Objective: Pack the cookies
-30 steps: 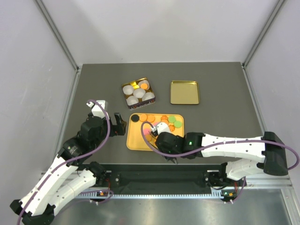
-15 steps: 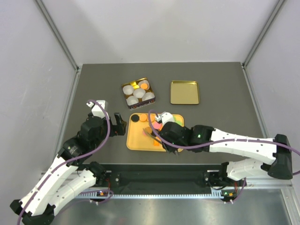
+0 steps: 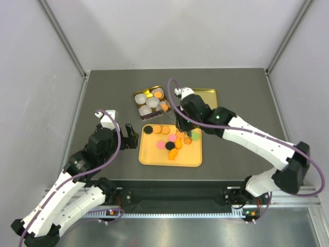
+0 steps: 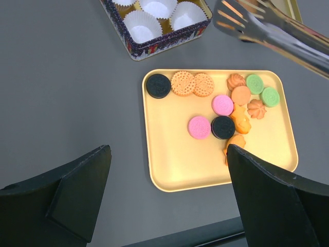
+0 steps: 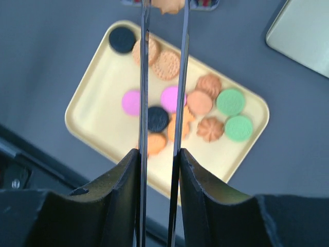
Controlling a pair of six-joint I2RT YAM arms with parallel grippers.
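Observation:
Several cookies (image 3: pixel 172 140), orange, pink, green and black, lie on the yellow tray (image 3: pixel 154 157); they also show in the left wrist view (image 4: pixel 222 104). My right gripper (image 3: pixel 181 119) (image 5: pixel 158 154) is shut on metal tongs (image 5: pixel 144 77). The tong tips pinch an orange cookie (image 5: pixel 165 5) past the tray's far edge, over the near right corner of the tin (image 3: pixel 152 101) of white paper cups. The tongs also show in the left wrist view (image 4: pixel 267 31). My left gripper (image 3: pixel 132 136) (image 4: pixel 168 154) is open and empty, just left of the tray.
A gold lid (image 3: pixel 202 101) lies to the right of the tin. The tin (image 4: pixel 154 20) holds several white paper cups, one with an orange cookie (image 3: pixel 159 94) in it. The table has grey walls on the left, right and far sides.
My right arm has risen off the tray and swung toward the tin, carrying an orange cookie in the tongs. The cookies it hid now show. The left arm has not moved.

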